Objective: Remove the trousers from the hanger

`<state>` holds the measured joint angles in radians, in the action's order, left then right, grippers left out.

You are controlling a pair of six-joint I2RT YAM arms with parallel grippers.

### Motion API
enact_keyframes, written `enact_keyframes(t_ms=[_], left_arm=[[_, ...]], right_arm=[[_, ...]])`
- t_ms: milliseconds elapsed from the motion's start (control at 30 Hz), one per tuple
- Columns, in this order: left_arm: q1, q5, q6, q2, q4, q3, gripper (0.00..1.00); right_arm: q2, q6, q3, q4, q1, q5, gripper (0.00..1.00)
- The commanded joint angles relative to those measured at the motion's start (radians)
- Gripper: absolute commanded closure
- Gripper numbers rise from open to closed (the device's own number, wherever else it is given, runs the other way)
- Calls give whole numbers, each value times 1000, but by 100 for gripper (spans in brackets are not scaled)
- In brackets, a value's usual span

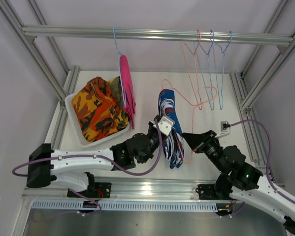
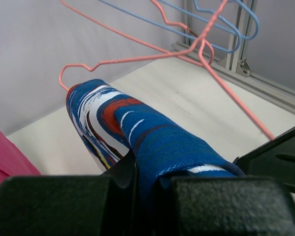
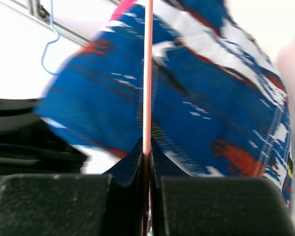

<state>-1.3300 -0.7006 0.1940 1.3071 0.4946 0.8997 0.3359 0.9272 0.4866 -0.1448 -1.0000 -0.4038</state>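
The blue-and-white patterned trousers (image 1: 170, 115) hang draped over a loose pink wire hanger (image 1: 179, 98) above the middle of the table. My left gripper (image 1: 163, 129) is shut on the cloth, which fills the left wrist view (image 2: 152, 137) between the jaws (image 2: 147, 167). My right gripper (image 1: 187, 136) is shut on the hanger's thin pink wire (image 3: 147, 73), with the trousers (image 3: 211, 98) right behind it. The magenta pink trousers (image 1: 127, 91) hang on a blue hanger from the rail. The orange camouflage pair (image 1: 95, 113) and the yellow-and-dark camouflage pair (image 1: 115, 88) lie in the bin. The plain yellow pair is hidden.
A white bin (image 1: 74, 123) stands at the back left of the table. Several bare pink and blue hangers (image 1: 212, 59) hang from the metal rail (image 1: 157, 34) at the right. A small camera (image 1: 225, 127) sits on my right arm's wrist. Frame posts stand on both sides.
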Motion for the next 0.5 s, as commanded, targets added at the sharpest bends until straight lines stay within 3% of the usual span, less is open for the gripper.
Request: enact_keyframes(t_ms=[0,233,467], left_arm=[[-24,-33,73,-103,67,90,99],[-64,-48,75,-218,-92,204,99],[-67,47,-65,-295,-450,452,99]], right_arm=[[15,-13,-26,68,-3,-33,100],[46,-19,-66,86,-3,-43,100],[72,-41,-98,71,6,-50,100]])
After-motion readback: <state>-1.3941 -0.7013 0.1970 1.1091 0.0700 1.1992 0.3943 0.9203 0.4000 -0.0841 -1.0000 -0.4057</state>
